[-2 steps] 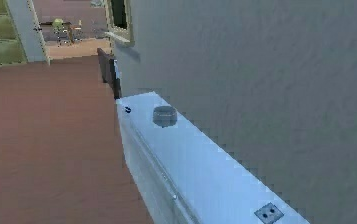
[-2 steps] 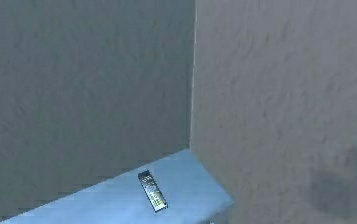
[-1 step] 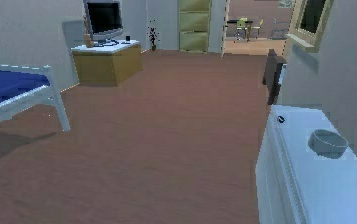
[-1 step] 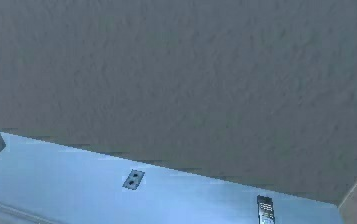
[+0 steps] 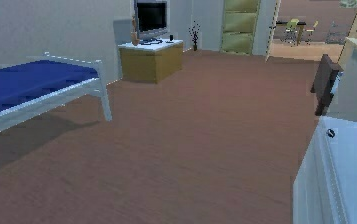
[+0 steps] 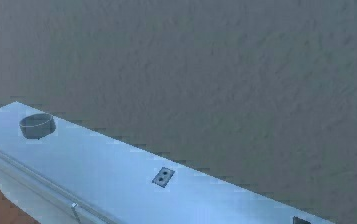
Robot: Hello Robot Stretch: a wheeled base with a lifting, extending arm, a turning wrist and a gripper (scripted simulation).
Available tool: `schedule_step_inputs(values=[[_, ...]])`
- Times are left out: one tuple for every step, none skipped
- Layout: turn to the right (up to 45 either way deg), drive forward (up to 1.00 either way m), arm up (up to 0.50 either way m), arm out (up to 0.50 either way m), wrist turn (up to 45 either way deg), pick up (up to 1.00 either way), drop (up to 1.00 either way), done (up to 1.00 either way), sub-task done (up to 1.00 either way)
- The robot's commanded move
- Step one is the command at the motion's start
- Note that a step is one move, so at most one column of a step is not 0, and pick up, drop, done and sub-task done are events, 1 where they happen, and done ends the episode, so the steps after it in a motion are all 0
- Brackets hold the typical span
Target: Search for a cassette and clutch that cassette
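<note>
Search step, we judged it nearly done | we saw a likely cassette [image 6: 163, 177] lying flat on the white desk [image 6: 96, 165], apart from a grey bowl [image 6: 34, 126] | gripper state: we could not tell | next called for reaching toward it

Blue bed [image 5: 36, 82] (white frame), brown floor [image 5: 186, 130], tan cabinet [image 5: 151, 62].

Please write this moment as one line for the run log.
phase: search | ahead: bed, TV cabinet | arm side: white top with grey ring, small two-hole rectangle, possibly cassette
</note>
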Motion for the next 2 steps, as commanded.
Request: schedule_step_inputs(values=[[0.0,0.00,0.50,0.00,0.0,0.00,0.00,0.00,0.00],[0.0,0.00,0.28,0.00,0.0,0.00,0.00,0.00,0.00]])
